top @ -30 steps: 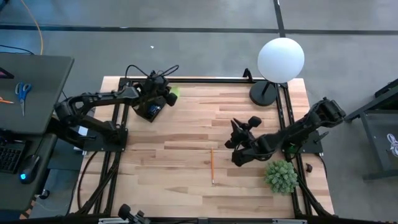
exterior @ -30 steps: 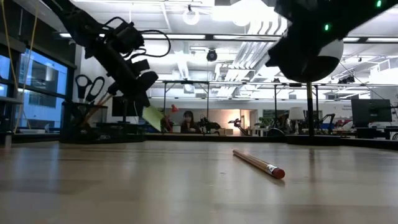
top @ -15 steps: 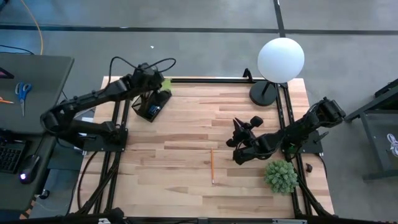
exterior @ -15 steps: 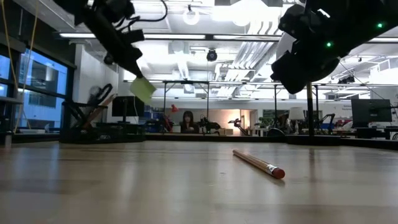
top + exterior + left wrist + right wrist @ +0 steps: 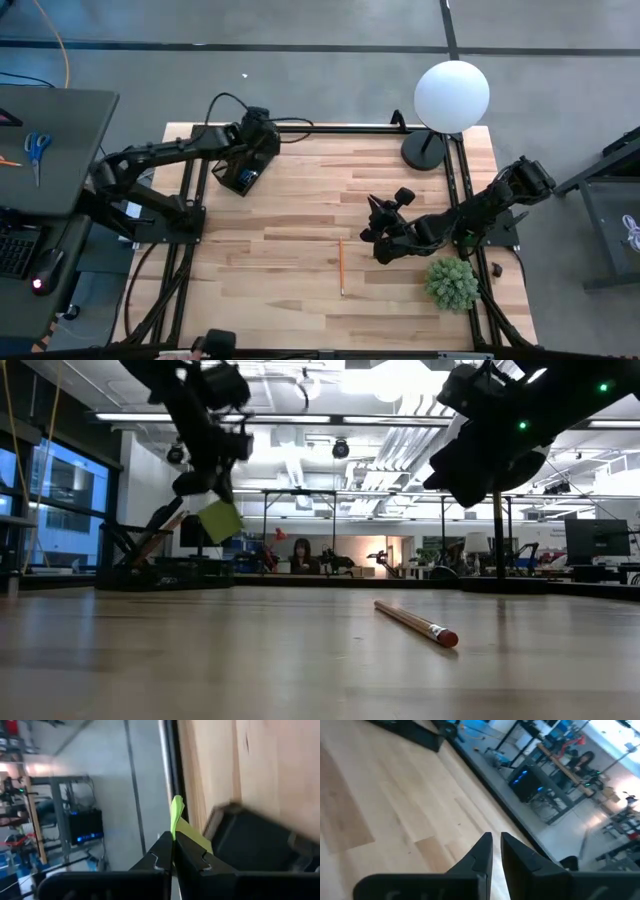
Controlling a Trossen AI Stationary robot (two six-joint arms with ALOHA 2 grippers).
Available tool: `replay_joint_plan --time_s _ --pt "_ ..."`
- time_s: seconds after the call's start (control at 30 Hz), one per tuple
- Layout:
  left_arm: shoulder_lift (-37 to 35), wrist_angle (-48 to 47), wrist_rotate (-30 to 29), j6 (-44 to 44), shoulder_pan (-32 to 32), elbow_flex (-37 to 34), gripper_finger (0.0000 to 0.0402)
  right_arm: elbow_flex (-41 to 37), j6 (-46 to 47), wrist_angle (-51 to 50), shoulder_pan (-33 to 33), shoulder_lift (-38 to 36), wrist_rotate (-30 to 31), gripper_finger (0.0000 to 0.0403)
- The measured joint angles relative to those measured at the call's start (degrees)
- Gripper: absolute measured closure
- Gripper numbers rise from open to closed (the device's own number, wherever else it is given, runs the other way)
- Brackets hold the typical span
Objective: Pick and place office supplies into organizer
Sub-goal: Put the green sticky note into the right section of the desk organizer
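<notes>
Since a moment ago, the left gripper point(image 5: 262, 130) has swung over the black organizer point(image 5: 243, 174) at ten o'clock, jaws pinching the lime-green sticky-note pad point(image 5: 219, 520). Right gripper point(image 5: 374, 228), jaws nearly together, hovers beside the slim wooden pencil point(image 5: 341, 265) on the plank table point(image 5: 300, 220).

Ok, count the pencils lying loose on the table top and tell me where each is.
1. A single pencil lies on the bare wood near the table's middle, just left of the right gripper. Others may stand in the organizer at the back left, hidden there.
</notes>
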Motion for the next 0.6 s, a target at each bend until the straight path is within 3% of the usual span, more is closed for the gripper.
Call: replay_joint_plan --time_s 0.23,0.6 --pt "5.0 -1.2 -2.5 8.6 0.0 0.0 0.0402 0.0 -1.2 0.4 0.0 0.0 -3.3 0.0381" --pt "9.1 -10.0 -2.9 12.3 0.0 0.0 0.0401 0.0 -1.2 0.8 0.0 0.0 -5.9 0.0384"
